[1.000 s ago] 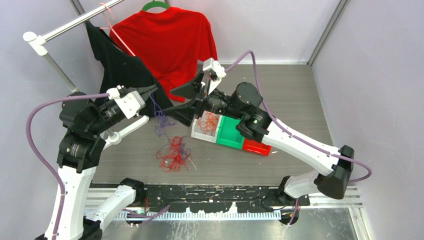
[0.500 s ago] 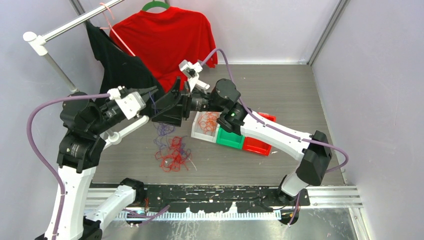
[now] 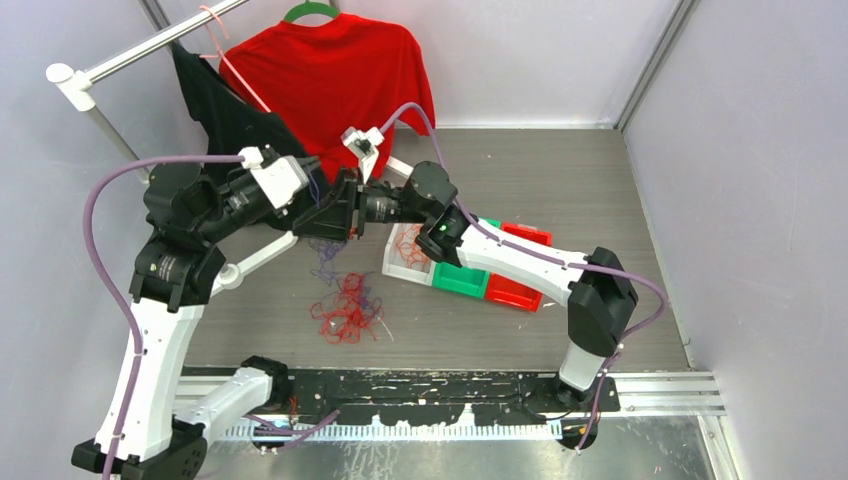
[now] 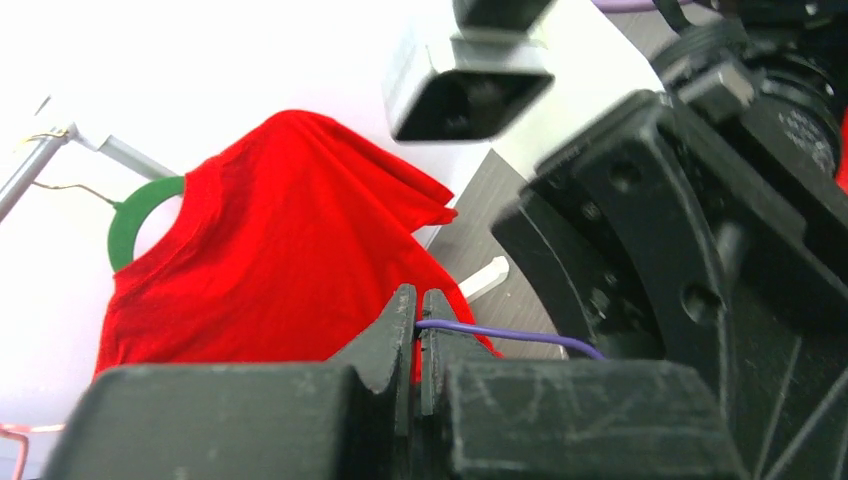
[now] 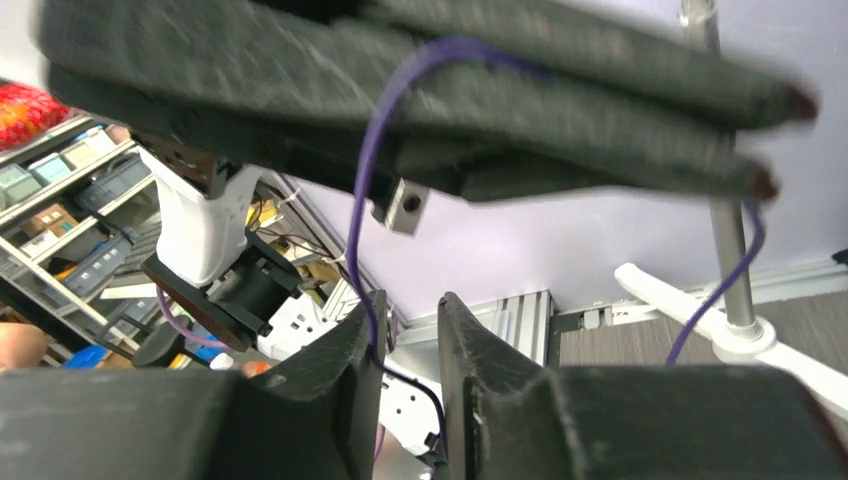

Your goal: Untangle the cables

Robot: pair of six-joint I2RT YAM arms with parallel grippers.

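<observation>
A red tangle of cables [image 3: 347, 308] with a few purple strands lies on the table. A loose purple clump [image 3: 325, 262] hangs just above it. More red-orange cables [image 3: 415, 245] sit in the white bin [image 3: 398, 268]. My left gripper [image 3: 316, 190] [image 4: 418, 320] is raised above the table and shut on a single purple cable [image 4: 500, 335]. My right gripper [image 3: 322, 212] [image 5: 410, 320] is close beside it. Its jaws stand a little apart, and the purple cable [image 5: 365, 220] runs down between them against the left finger.
Green [image 3: 460, 280] and red [image 3: 515, 293] bins adjoin the white one at centre right. A red shirt [image 3: 330, 80] and a black garment [image 3: 240, 130] hang from a rack pole [image 3: 130, 55] at the back left. Walls close in on both sides.
My right arm swung left from over the bins up to the left gripper, and its jaws narrowed around the purple cable. The left gripper shifted slightly right, still shut.
</observation>
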